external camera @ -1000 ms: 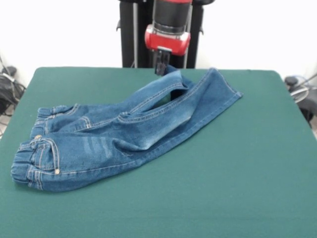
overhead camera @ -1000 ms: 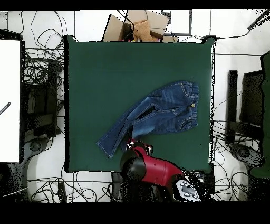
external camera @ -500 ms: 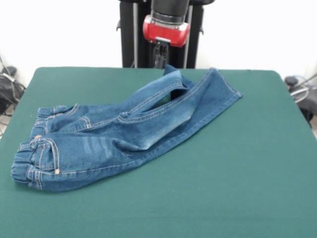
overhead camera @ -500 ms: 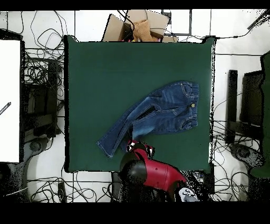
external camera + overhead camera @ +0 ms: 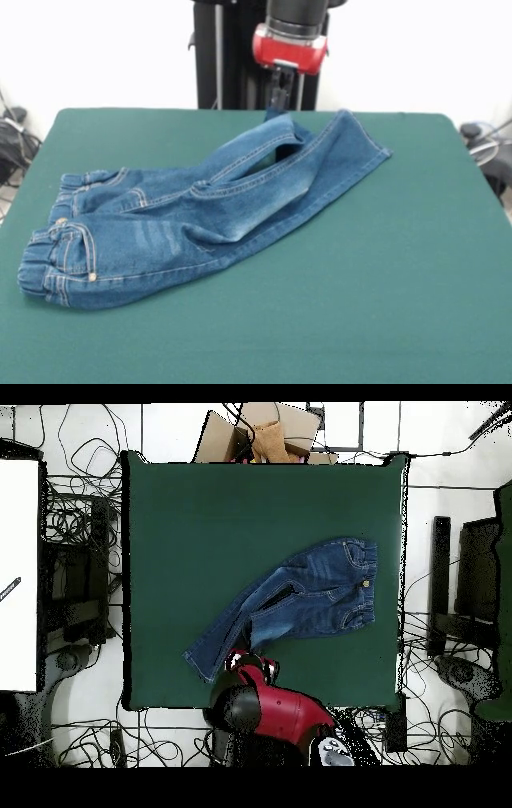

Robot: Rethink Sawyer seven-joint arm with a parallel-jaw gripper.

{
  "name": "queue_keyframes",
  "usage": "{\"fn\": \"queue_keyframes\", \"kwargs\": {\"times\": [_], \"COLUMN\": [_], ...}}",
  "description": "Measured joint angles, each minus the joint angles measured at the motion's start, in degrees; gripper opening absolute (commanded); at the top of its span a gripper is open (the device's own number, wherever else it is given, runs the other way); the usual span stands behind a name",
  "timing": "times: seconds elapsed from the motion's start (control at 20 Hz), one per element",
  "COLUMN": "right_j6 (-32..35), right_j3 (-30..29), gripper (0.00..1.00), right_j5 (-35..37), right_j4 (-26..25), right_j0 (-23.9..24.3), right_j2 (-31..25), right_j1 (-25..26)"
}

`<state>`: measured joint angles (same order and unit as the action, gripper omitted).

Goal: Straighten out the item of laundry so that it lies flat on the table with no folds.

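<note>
Overhead view: the jeans (image 5: 295, 604) are seen lying diagonally on the green bench (image 5: 200, 514), waistband toward the right edge and leg ends toward the lower left. The faded denim is creased, with one leg folded over the other. The end effector (image 5: 278, 100) is seen above the leg ends; its fingers are together.

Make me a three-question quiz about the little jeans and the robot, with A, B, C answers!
1. Where is the waistband of the jeans in the front view?
A. left
B. right
C. middle

2. What colour is the table?
A. red
B. dark green
C. white

3. How do the jeans lie?
A. flat, legs apart
B. rolled in a ball
C. one leg folded over the other

Answers:
1 A, the gathered waist sits at the left end.
2 B, plain green cloth covers it.
3 C, the legs overlap near the gripper.
</note>
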<state>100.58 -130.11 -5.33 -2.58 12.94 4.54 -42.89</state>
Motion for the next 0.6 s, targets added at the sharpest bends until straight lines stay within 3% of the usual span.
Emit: {"fn": "queue_keyframes", "kwargs": {"times": [0.6], "right_j6": [0.0], "right_j3": [-0.5], "gripper": [0.0], "right_j5": [1.0], "right_j4": [4.7], "right_j0": [-4.3], "right_j2": [0.0], "right_j1": [-0.6]}}
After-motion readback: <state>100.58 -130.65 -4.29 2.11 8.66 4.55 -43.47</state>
